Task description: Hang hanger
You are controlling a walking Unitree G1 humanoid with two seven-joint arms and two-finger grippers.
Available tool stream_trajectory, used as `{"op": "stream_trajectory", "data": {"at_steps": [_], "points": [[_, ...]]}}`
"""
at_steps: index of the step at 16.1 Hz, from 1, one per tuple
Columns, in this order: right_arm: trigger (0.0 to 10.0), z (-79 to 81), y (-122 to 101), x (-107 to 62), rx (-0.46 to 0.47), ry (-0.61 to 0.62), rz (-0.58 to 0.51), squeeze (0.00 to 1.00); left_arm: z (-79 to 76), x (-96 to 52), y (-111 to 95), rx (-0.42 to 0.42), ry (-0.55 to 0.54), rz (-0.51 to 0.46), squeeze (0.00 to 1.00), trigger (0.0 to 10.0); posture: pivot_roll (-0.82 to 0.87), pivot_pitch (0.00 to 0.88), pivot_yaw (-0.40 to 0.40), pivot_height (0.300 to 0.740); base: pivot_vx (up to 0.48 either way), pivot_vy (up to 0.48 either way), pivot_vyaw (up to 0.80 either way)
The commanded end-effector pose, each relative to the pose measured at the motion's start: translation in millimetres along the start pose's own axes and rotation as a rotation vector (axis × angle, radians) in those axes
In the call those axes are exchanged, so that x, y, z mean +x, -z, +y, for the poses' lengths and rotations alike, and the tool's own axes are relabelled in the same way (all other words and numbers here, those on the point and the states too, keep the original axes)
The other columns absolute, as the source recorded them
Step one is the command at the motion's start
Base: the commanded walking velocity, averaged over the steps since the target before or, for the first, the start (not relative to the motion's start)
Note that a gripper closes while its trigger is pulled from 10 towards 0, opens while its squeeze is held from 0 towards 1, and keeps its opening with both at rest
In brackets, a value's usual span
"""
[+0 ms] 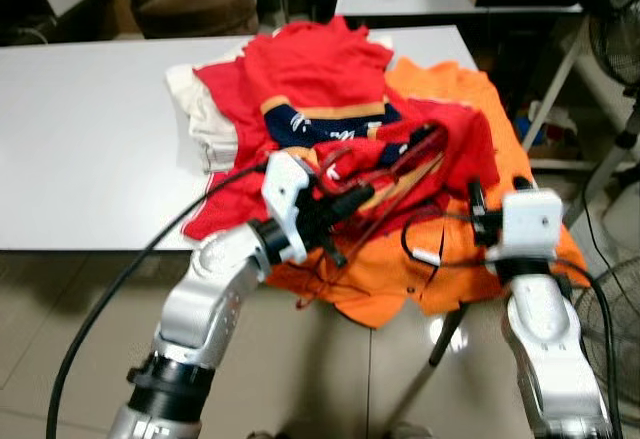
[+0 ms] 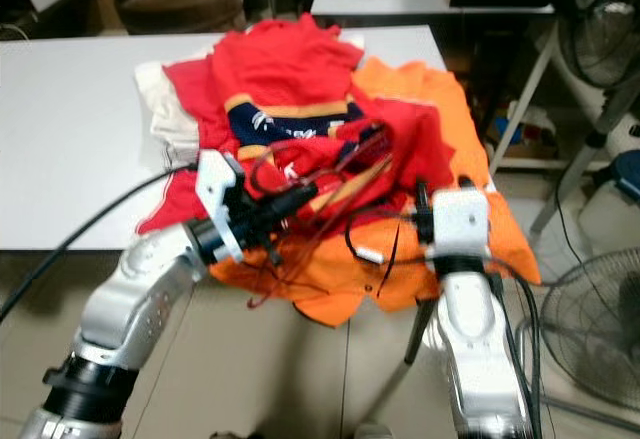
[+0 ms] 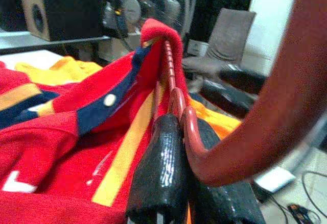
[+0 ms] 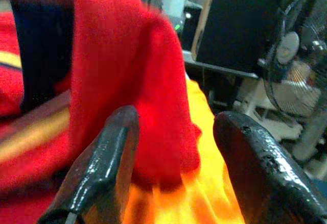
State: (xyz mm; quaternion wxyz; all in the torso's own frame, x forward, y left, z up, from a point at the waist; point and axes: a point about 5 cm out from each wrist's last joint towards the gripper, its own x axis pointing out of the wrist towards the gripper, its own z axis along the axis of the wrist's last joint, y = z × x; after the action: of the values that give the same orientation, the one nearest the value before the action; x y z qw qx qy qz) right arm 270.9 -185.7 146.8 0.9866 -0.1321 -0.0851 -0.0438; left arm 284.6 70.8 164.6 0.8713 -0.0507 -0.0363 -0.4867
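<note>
Here the left gripper point(image 3: 186, 147) pinches a red hanger point(image 1: 405, 164) between its two black fingers point(image 3: 158, 168), holding it low over the pile of clothes at the near edge of the white table point(image 1: 90, 139). The hanger lies tangled in a red shirt point(image 1: 320, 69) with navy and yellow trim, which sits on top of an orange shirt point(image 1: 450, 99). The right gripper point(image 4: 173, 173) has its fingers spread apart, with a fold of the red shirt between them, just beside the hanger. A fan point(image 2: 590, 329) stands on the floor to the right.
</note>
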Motion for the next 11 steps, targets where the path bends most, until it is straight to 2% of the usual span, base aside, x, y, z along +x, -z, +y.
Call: {"op": "stream_trajectory", "data": {"at_steps": [1, 3, 5, 11], "points": [[10.0, -2.6, -2.9, 2.4, -0.008, 0.004, -0.020, 0.00, -1.7, -0.7, -2.9, 0.027, 0.013, -0.009, 0.00, 10.0, -0.29, 0.037, 0.112, 0.740, 0.000, 0.000, 0.00], [10.0, -6.1, -12.0, 8.7, -0.039, 0.001, -0.065, 0.00, -3.9, 0.0, -0.9, 0.029, 0.022, -0.004, 0.00, 10.0, -0.28, 0.034, 0.108, 0.740, 0.000, 0.000, 0.00], [10.0, -6.7, -4.4, 10.1, -0.086, -0.014, -0.040, 0.00, -4.8, 1.1, 0.2, 0.026, 0.025, -0.002, 0.00, 10.0, -0.28, 0.033, 0.107, 0.740, 0.000, 0.000, 0.00], [10.0, 3.6, 5.8, 19.1, -0.077, -0.094, -0.001, 0.00, -8.5, 5.0, -0.3, 0.030, 0.047, -0.006, 0.00, 10.0, -0.28, 0.033, 0.103, 0.740, 0.000, 0.000, 0.00]]}}
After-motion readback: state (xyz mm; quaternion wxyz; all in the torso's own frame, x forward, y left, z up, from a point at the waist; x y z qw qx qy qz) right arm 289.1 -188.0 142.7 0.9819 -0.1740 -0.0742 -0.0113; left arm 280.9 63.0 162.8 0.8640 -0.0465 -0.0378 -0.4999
